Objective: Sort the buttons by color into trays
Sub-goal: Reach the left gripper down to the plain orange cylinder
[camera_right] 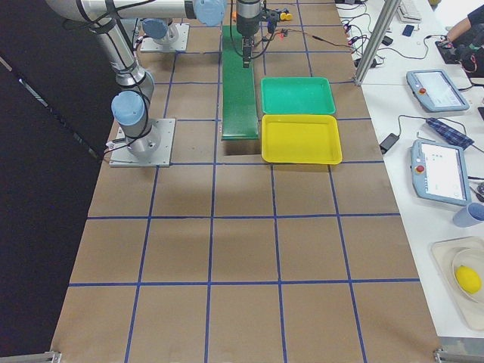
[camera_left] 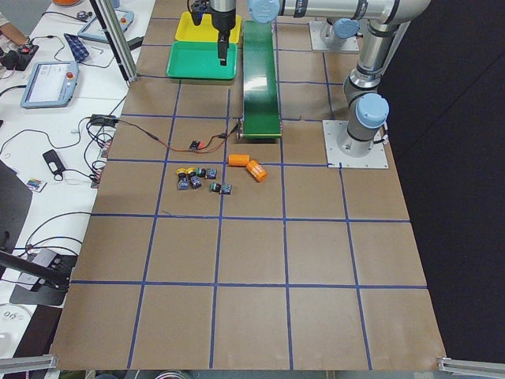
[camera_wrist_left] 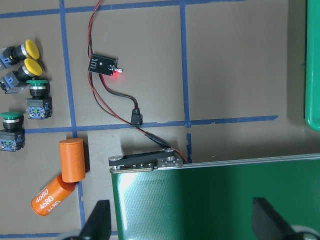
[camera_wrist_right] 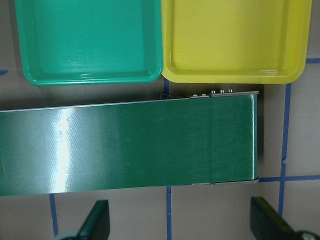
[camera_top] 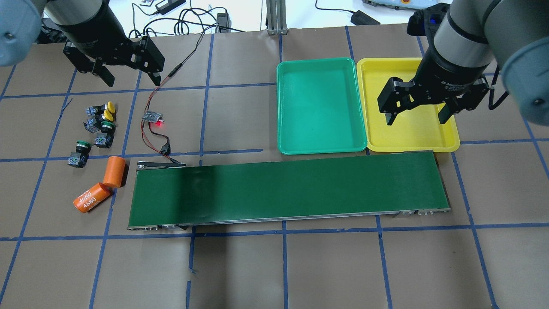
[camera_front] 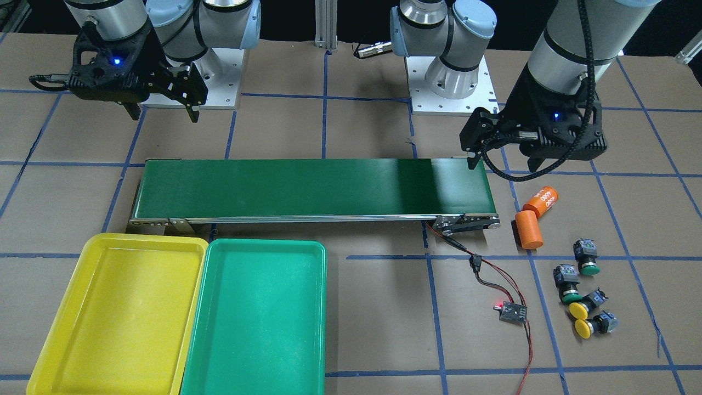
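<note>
Four buttons lie in a cluster on the table beyond the belt's left end: two yellow [camera_top: 110,106] [camera_top: 108,115] and two green [camera_top: 107,125] [camera_top: 82,144]. They also show in the left wrist view, yellow [camera_wrist_left: 31,47] and green [camera_wrist_left: 11,116]. The green tray [camera_top: 319,107] and the yellow tray [camera_top: 411,133] stand side by side, both bare. My left gripper [camera_top: 131,79] hangs open and empty, high near the belt's left end, apart from the buttons. My right gripper [camera_top: 417,119] hangs open and empty, high near the belt's right end and the yellow tray.
A long dark-green conveyor belt [camera_top: 287,189] lies across the middle. Two orange cylinders [camera_top: 115,171] [camera_top: 91,197] lie by its left end. A small sensor board with a red light [camera_top: 153,116] and red-black wires lie between the buttons and the green tray.
</note>
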